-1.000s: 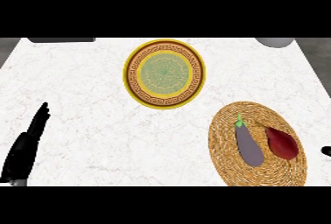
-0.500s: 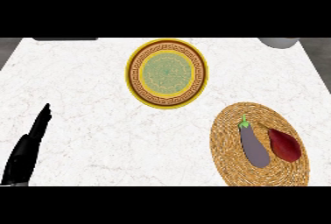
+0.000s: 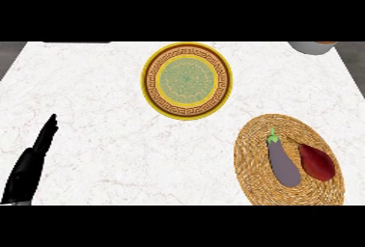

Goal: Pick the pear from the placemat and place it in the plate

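One dark red pear [image 3: 316, 162] lies on the right half of the single woven placemat [image 3: 251, 144], near the worktop's right front corner. It is long and tapered (its narrow end points away from the robot) and it rests flat on the straw weave. Just beside it, to its left on the same mat, lies one purple-grey eggplant [image 3: 283, 163] with a green stem at its far end; the two sit side by side and seem to be just touching or nearly so, which I cannot settle. One round plate [image 3: 152, 94] with a yellow rim, a brown key-pattern band and a pale green middle sits well apart from the mat, toward the far centre of the white marbled worktop [image 3: 107, 144], and nothing lies in it. At the far right edge one grey bowl-like vessel [image 3: 312, 47] is partly cut off.

One robot hand shows: the left robot hand [image 3: 32, 166], at the near left edge, seen edge-on with straight fingers pointing away from the robot, holding nothing. The right robot hand is not in the view.

Against the frame half a second earlier, pear, eggplant, mat and plate all lie as before; the left robot hand sits a touch farther right and up, a small shift only.
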Available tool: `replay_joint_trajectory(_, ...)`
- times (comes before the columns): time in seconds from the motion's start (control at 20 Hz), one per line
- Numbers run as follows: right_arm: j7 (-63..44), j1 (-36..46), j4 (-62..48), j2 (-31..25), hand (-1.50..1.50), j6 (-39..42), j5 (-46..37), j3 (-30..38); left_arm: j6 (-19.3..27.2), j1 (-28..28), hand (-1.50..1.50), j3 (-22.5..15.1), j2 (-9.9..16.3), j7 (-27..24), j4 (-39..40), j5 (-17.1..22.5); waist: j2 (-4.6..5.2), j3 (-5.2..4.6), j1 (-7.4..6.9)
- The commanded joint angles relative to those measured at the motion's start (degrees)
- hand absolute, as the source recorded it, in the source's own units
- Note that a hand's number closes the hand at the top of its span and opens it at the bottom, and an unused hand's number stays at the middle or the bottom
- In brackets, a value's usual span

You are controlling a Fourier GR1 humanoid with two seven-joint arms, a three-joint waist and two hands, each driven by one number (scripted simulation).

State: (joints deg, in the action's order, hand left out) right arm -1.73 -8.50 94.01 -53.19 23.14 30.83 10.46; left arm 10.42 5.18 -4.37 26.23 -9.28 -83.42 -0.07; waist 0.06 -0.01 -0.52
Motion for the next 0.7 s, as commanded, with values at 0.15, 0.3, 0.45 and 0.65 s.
replay_joint_trajectory(0.15,-2.4,10.2,-9.6,0.5,-1.5,6.3,-9.3,-8.3,-2.3,-4.7,0.0,2.0,0.2,1.6,2.5,0.2,0.22,0.04,-0.37)
replay_joint_trajectory(0.3,-2.4,11.8,-10.4,1.2,-1.5,8.2,-14.0,-10.6,-1.3,-1.3,0.0,0.9,-0.5,2.5,-1.4,-1.7,0.04,0.05,-0.32)
replay_joint_trajectory(0.45,-1.7,15.5,-13.2,1.2,-1.5,9.8,-20.0,-13.9,-2.4,0.9,0.0,1.8,-0.6,-1.3,-0.5,-1.0,0.12,0.05,-0.91)
replay_joint_trajectory(0.65,2.9,18.0,-18.6,2.9,-1.5,14.2,-25.7,-13.8,-2.4,-3.3,0.0,2.1,-1.5,3.9,-0.7,-2.9,0.01,0.04,0.05)
